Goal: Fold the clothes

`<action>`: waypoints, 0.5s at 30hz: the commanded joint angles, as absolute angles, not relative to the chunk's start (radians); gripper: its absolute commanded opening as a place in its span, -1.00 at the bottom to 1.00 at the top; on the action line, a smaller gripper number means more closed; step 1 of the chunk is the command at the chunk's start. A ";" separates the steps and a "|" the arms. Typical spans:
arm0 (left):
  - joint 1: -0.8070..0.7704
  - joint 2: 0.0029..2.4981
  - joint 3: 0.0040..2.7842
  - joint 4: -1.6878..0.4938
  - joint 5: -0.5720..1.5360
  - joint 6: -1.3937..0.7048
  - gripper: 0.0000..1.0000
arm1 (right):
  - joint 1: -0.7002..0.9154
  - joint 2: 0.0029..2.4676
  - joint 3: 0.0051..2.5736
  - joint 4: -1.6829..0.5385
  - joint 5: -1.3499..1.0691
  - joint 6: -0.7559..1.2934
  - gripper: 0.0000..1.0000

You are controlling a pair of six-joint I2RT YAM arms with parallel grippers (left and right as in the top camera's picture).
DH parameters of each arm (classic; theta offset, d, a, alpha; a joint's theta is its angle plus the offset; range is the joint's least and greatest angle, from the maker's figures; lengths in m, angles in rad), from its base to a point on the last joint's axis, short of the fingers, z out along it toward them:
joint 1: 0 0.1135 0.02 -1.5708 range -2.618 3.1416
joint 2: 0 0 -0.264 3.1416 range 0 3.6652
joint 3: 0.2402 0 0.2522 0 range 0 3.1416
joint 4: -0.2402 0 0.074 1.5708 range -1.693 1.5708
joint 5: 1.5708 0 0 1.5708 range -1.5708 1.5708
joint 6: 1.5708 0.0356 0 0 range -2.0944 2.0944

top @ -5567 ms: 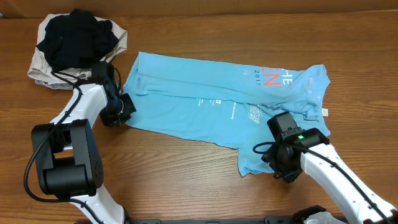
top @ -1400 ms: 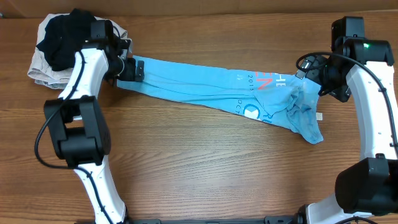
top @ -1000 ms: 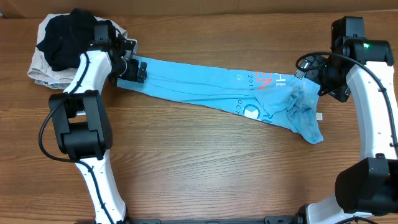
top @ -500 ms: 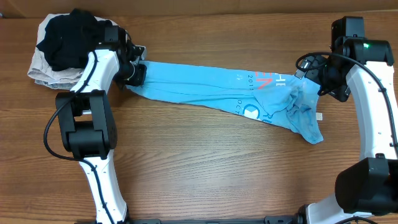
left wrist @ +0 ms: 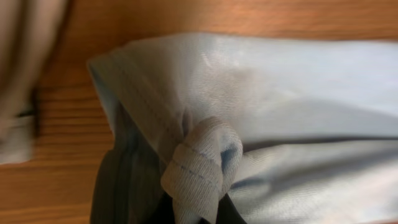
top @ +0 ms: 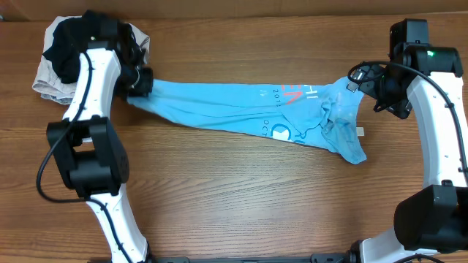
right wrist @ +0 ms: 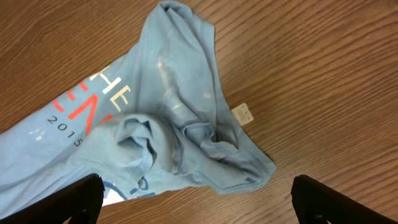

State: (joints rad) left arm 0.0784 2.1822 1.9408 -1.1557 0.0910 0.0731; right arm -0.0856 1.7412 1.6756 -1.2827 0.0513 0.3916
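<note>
Wooden table (top: 219, 212) under everything. Across its upper half, the sky-blue T-shirt (top: 212, 106), drawn out into a long rumpled band from upper left to right, with red and white lettering (top: 292, 93) facing up near the bunched right end. Probably held stretched like this to take out slack and give a straight edge before any fold; nowhere near folded yet, by the look of it.

At the upper left corner, a black garment (top: 77, 36) heaped on a beige folded garment (top: 44, 84), just beside the shirt's left end but no part of the job.

Left gripper (top: 140, 82) clamped on the shirt's left hem, a rolled wad of stitched edge pinched between its fingers in the wrist view. Right gripper (right wrist: 196, 186) spread wide, holding nothing, hanging above the crumpled collar end and clear of the cloth.

Small white label (right wrist: 242, 113) poking out of that end onto bare wood.
</note>
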 commanded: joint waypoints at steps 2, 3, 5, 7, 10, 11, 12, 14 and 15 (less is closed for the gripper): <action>0.017 2.129 2.001 -1.202 0.078 0.075 -0.92 | -0.094 1.724 1.688 -1.278 0.047 0.389 1.00; -0.004 2.130 1.999 -1.208 0.078 0.075 -0.92 | -0.094 1.724 1.688 -1.278 0.047 0.389 1.00; -0.037 2.135 1.998 -1.210 0.078 0.075 -0.92 | -0.094 1.724 1.688 -1.279 0.047 0.389 1.00; -0.082 2.139 1.998 -1.205 0.078 0.074 -0.91 | -0.094 1.724 1.688 -1.282 0.047 0.389 1.00; -0.147 2.139 1.998 -1.190 0.078 0.074 -0.91 | -0.094 1.724 1.688 -1.285 0.047 0.389 1.00; -0.166 2.139 1.998 -1.184 0.078 0.074 -0.91 | -0.094 1.724 1.688 -1.285 0.047 0.389 1.00; -0.189 2.140 1.998 -1.178 0.078 0.074 -0.91 | -0.094 1.724 1.688 -1.285 0.047 0.389 1.00; -0.228 2.144 1.998 -1.164 0.078 0.075 -0.91 | -0.094 1.724 1.688 -1.285 0.047 0.389 1.00; -0.247 2.148 1.998 -1.155 0.074 0.075 -0.90 | -0.094 1.724 1.688 -1.285 0.047 0.389 1.00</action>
State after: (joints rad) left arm -0.1963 2.1429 1.9903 -1.1721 0.0776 0.0731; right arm -0.0853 1.7412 1.6756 -1.2861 0.0513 0.3920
